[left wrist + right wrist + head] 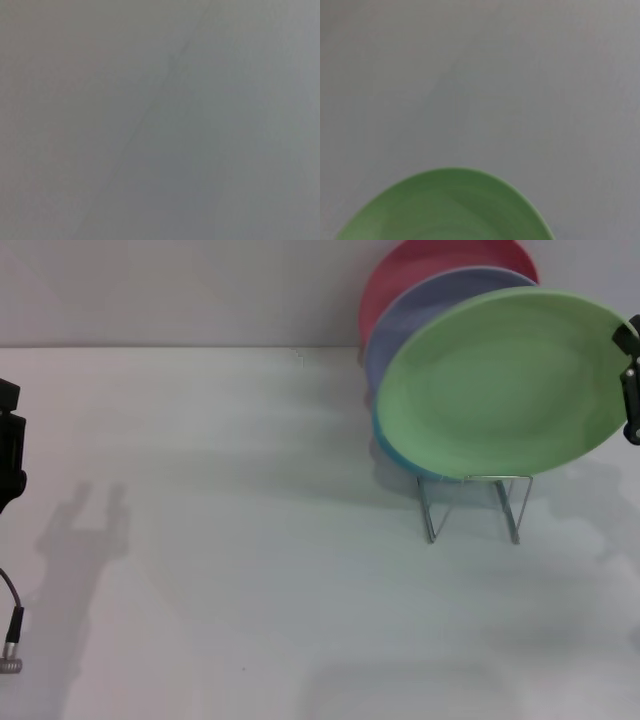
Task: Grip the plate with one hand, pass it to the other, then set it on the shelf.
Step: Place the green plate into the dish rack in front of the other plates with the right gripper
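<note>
The white table [250, 570] carries everything, with the thin silver wire plate rack, the shelf [470, 502], standing at its far right. Held in front of and partly above that rack is the round, light green matte plastic plate [505, 385], tilted with its face toward the camera; whether its lower edge already sits between the wire loops is hidden.

The right gripper [630, 380] is at the plate's right rim, apparently grasping it, its fingers clenched. The step in hand looks like seating the plate: lower the rim squarely into a free front slot, keep the tilt parallel to the plates behind, and release only once the wires bear the weight.

The rack already holds a lavender plate [420, 305], a red plate [420, 265] behind that, and a teal edge [392, 452] low down.

The left gripper [8, 445] is parked at the left edge, partly open.
</note>
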Robot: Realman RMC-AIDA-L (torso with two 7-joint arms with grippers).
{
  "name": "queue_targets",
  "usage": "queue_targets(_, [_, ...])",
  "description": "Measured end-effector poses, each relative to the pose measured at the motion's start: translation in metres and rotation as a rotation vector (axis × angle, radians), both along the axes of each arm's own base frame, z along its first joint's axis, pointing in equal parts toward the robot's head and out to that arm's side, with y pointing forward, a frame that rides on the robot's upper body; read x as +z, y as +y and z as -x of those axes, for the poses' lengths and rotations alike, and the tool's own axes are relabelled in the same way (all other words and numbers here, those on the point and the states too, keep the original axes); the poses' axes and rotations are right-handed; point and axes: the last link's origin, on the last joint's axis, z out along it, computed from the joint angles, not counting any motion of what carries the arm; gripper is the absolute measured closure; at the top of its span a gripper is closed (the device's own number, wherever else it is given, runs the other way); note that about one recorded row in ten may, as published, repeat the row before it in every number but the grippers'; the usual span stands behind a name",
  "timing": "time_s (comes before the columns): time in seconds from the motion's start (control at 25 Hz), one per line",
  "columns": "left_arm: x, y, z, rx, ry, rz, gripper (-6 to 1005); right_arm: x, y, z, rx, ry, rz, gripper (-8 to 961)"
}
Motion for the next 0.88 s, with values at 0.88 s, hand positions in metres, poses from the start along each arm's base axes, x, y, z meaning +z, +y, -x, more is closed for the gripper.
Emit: queue_targets(0.88, [-0.0055,-0.0077,-0.0059,-0.017,-0.031,0.014,462,0.0013,-0.0012,-0.0027,0.054,-0.199,-0.013,926])
